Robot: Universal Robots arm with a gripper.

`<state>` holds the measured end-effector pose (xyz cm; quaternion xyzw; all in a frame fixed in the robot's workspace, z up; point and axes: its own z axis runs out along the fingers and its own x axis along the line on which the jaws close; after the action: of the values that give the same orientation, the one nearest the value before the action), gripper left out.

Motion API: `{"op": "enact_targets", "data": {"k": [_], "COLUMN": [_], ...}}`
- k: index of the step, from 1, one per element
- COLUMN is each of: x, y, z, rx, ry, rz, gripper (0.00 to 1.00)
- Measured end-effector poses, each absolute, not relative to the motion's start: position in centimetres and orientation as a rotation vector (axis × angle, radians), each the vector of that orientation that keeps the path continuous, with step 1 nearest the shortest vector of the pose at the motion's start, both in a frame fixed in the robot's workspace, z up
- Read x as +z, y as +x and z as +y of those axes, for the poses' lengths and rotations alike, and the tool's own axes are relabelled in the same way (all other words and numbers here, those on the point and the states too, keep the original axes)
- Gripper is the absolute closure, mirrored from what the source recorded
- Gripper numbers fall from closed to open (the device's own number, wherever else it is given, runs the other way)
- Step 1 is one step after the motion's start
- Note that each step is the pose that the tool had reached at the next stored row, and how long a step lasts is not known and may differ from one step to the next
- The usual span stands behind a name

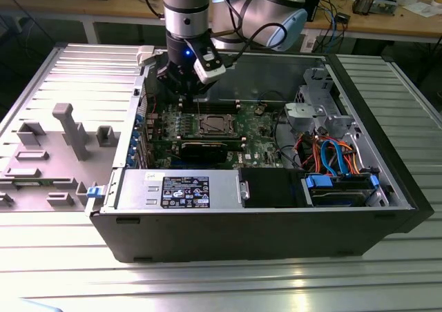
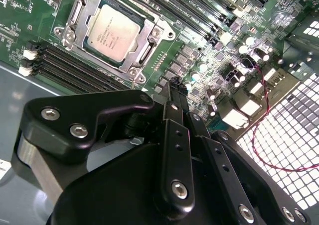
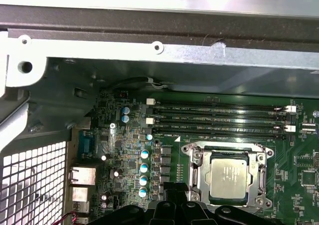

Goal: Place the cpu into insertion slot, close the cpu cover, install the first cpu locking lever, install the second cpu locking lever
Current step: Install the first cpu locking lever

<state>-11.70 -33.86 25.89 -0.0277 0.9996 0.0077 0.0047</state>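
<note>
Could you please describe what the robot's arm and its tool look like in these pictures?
In the exterior view the arm is a silvery-grey tube with a black band and pale blue joint caps, a black cable looping beside it. A small blue light glows on its dark wrist, next to a white box-shaped module. In the second wrist view the tool is matte black, built of bolted linkage bars with silver screw heads.

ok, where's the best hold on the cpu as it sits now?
From straight above, by two opposite edges, I'd say. The cpu lies flat with just its metal top face bare. The cpu cover frames it all round, so no side approach looks open while that frame is down.
</note>
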Motion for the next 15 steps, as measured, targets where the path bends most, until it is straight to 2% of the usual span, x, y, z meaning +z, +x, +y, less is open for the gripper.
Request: {"op": "enact_targets", "data": {"k": [15], "x": [25.89], "y": [-12.04], "z": [-33.64], "rx": [0.024], "ry": [-0.148], "rz": [3.129], "gripper": [0.89]}}
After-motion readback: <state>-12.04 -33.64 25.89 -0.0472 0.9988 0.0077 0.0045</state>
